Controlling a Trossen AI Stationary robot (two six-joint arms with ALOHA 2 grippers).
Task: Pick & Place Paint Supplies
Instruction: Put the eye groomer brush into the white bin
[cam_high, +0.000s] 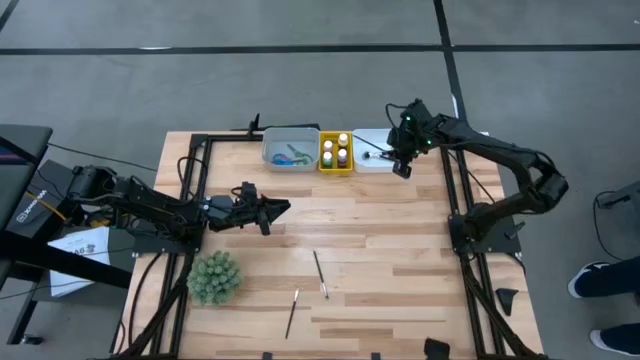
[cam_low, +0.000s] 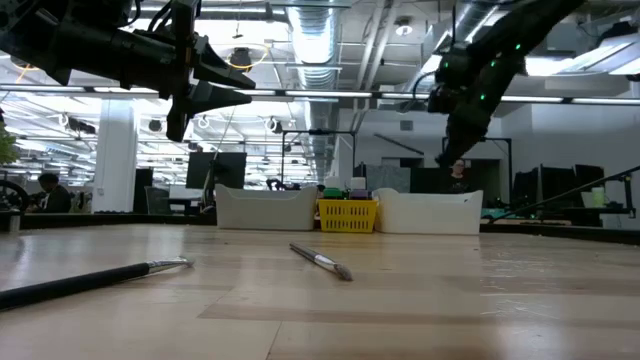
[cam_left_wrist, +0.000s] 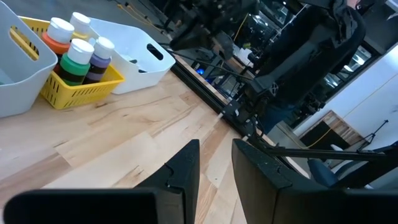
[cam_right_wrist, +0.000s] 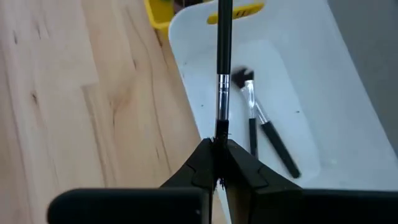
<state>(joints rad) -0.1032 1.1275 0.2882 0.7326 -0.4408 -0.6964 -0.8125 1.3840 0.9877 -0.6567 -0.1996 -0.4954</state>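
Right gripper has its fingers clamped on a dark-handled brush, hanging over the white tray. Left gripper hovers mid-surface, fingers slightly apart, holding nothing.

Open bare wood across the middle of the table, broken only by two loose brushes near the front and the spiky plant ball at front left. Back edge crowded: grey tray, yellow tray packed with upright paint bottles, and white tray side by side, touching or nearly so. Above the white tray, right gripper clamped on a brush; left gripper hanging over left-centre, fingers slightly apart.
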